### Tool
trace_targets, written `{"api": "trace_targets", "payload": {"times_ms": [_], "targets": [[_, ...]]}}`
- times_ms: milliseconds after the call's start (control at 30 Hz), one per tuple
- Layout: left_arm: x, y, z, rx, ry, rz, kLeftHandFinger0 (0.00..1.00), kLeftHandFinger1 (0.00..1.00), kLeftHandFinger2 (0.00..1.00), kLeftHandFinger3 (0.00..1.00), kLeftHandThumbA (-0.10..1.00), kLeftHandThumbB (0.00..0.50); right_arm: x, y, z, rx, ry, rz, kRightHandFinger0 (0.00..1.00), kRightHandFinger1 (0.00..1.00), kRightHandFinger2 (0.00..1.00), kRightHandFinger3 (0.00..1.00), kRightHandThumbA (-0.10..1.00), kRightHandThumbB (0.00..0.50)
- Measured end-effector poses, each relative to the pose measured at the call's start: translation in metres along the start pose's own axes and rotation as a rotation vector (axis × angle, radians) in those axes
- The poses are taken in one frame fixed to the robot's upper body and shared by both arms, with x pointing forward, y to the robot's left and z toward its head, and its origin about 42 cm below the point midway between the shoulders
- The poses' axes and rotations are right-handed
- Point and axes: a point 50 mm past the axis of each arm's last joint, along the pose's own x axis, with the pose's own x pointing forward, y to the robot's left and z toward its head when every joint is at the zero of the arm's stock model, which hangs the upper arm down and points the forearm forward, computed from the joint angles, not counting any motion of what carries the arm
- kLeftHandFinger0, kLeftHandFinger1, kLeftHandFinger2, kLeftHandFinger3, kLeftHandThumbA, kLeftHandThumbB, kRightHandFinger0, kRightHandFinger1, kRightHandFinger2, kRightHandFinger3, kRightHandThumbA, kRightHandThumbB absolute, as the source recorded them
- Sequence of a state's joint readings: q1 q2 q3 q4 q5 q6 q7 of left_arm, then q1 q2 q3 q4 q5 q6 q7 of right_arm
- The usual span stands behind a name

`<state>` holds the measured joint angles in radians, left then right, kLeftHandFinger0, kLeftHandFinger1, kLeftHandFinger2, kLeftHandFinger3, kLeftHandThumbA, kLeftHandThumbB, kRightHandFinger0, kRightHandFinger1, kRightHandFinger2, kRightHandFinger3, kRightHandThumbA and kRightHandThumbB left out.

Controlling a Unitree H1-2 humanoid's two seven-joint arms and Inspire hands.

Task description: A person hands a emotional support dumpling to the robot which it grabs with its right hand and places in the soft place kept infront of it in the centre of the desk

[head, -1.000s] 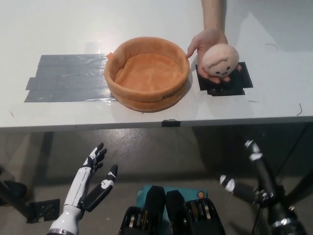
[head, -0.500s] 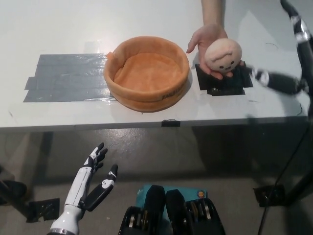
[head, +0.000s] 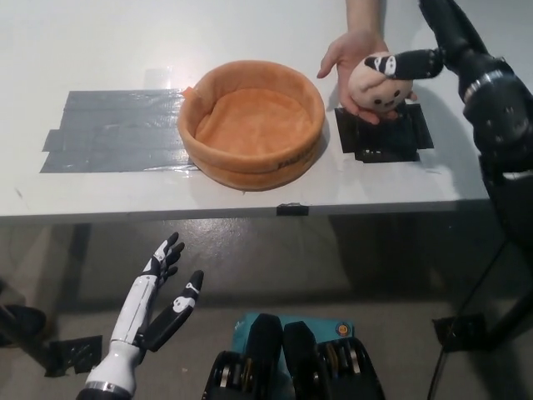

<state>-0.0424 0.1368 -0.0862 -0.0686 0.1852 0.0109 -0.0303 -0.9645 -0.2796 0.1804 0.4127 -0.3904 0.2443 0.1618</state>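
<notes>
Dumpling (head: 379, 82): soft, light plush in a person's palm (head: 350, 58); best gripped around its round sides.
Right hand (head: 416, 60): thumb above it, not yet touching, grasp apparently unclosed.
Left hand (head: 154, 300): resting low, fingers spread, empty.
Basket (head: 250, 158): padded, waiting mid-desk.

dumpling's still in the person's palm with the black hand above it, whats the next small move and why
Probably lower the open right hand to bring its fingers around the dumpling. The thumb is still in the air above it, and the person's hand still cups it from below, beside the orange basket. The left hand rests open below the desk.
</notes>
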Motion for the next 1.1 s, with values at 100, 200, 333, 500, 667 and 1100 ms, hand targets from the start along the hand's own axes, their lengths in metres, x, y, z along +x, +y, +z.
{"api": "trace_targets", "payload": {"times_ms": [100,200,333,500,667,1100], "targets": [[0.001,0.0,0.001,-0.002,-0.003,0.0,1.0,1.0,1.0,1.0,0.66,0.0,0.012,0.001,0.002,-0.011,0.031,0.032,1.0,1.0,1.0,1.0,1.0,0.417],[0.001,0.0,0.002,-0.001,-0.007,0.001,1.0,1.0,1.0,1.0,0.66,0.0,0.021,0.006,0.004,-0.025,0.053,0.066,1.0,1.0,1.0,1.0,0.99,0.421],[0.002,0.001,0.003,0.002,-0.008,0.001,1.0,1.0,1.0,1.0,0.67,0.0,0.025,0.021,-0.006,-0.031,0.102,0.115,1.0,1.0,1.0,1.0,0.96,0.422],[0.002,0.001,0.003,0.0,-0.011,0.001,1.0,1.0,1.0,1.0,0.66,0.0,0.026,0.035,-0.017,-0.03,0.15,0.153,1.0,1.0,1.0,1.0,0.91,0.417],[0.005,0.001,0.005,0.001,-0.018,0.001,1.0,1.0,1.0,1.0,0.66,0.0,0.028,0.039,-0.028,-0.029,0.195,0.17,1.0,1.0,1.0,1.0,0.93,0.412],[0.009,0.002,0.009,0.003,-0.03,0.001,1.0,1.0,1.0,1.0,0.65,0.0,0.032,0.045,-0.051,-0.039,0.291,0.203,1.0,1.0,1.0,1.0,0.93,0.381]]}}
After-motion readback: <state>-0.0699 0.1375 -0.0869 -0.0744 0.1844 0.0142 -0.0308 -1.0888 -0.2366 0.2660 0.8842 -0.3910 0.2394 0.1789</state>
